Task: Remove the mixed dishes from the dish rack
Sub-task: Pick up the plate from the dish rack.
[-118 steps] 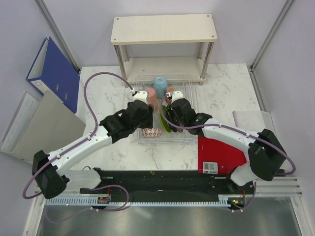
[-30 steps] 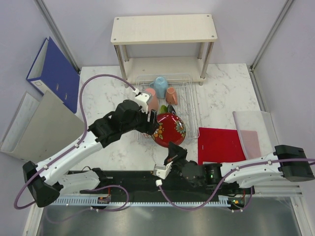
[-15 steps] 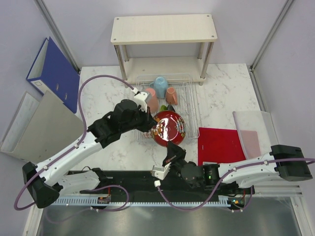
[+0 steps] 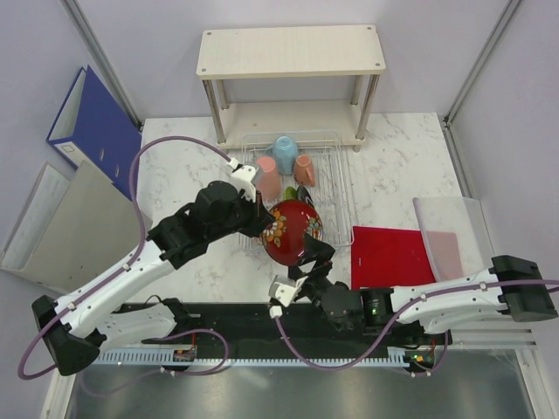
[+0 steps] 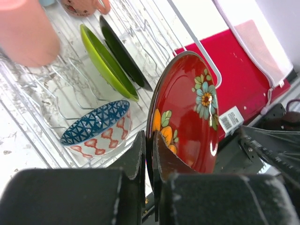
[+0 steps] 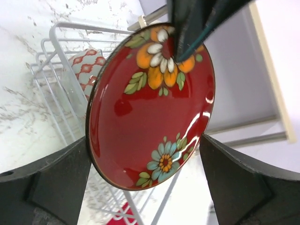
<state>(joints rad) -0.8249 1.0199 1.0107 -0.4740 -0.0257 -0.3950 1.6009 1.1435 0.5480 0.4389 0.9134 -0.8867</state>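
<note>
Handover just made: L gripper (image 5: 150,157) pinches red flowered plate (image 4: 291,231) by rim; R gripper (image 6: 145,159) gapes wide facing it, has just let go.

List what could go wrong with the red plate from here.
The left gripper pinches only the rim of the red floral plate. Held on edge like this, the plate may pivot or slip.
The right gripper is open around the plate, not gripping. If the left lets go, the plate likely drops onto the patterned bowl and dish rack.
</note>
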